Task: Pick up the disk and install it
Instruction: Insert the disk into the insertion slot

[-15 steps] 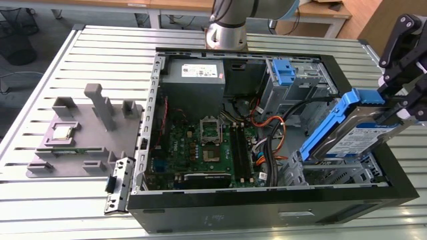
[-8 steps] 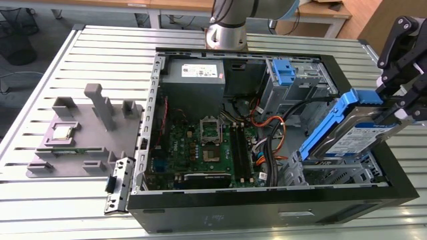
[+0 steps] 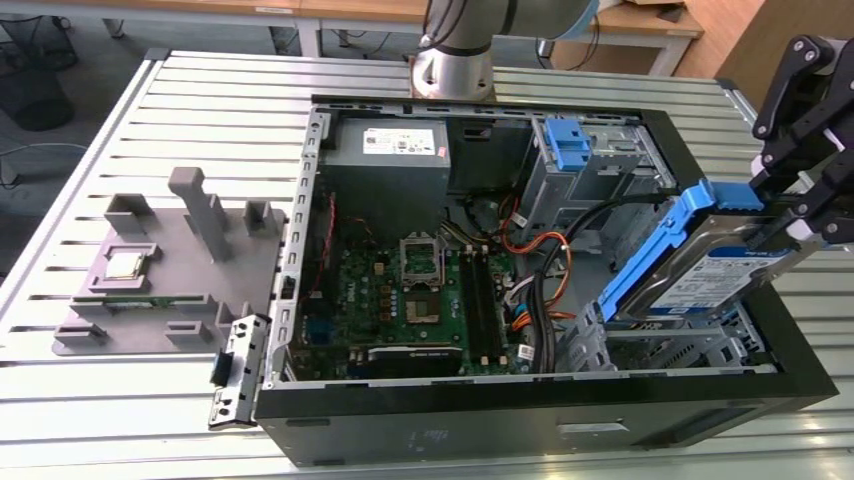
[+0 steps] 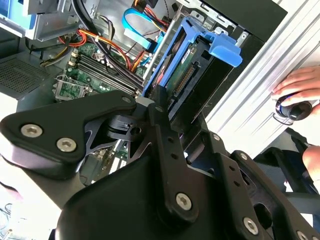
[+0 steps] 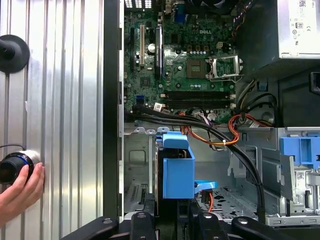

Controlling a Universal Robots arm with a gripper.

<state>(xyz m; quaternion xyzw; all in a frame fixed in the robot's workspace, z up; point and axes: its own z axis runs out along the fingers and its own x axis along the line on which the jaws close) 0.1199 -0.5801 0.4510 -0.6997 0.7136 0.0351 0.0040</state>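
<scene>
An open computer case (image 3: 534,415) lies on a ribbed metal table (image 3: 120,420). Inside it are a green motherboard (image 3: 400,290), a grey power supply (image 3: 387,145) and an upright blue bracket (image 3: 567,145) in the far bay. Black and orange cables (image 3: 547,250) run between the board and the bays. In the first wrist view these cables (image 5: 220,135) pass just beside the near bay, close to the disk (image 5: 177,167). At the exterior view's left a grey fixture (image 3: 160,290) stands on the table, with a small silver chip (image 3: 127,265) on it. A person's hand (image 5: 20,192) rests on the table outside the case wall, touching a round black object (image 5: 11,167).

The disk (image 3: 701,270) is a flat silver-grey drive with a white-and-blue label, framed by a blue carrier that has a tab on its upper end. It hangs tilted over the case corner at the exterior view's right. Its lower end is down at the metal bay and its upper end is above the case rim. Whether it touches the bay, I cannot tell.

The gripper (image 3: 787,222) reaches in from the exterior view's right, above the case edge. Its black fingers (image 4: 162,120) are closed on the upper end of the disk and carry it. The arm's base (image 3: 454,50) stands on the table behind the case.
</scene>
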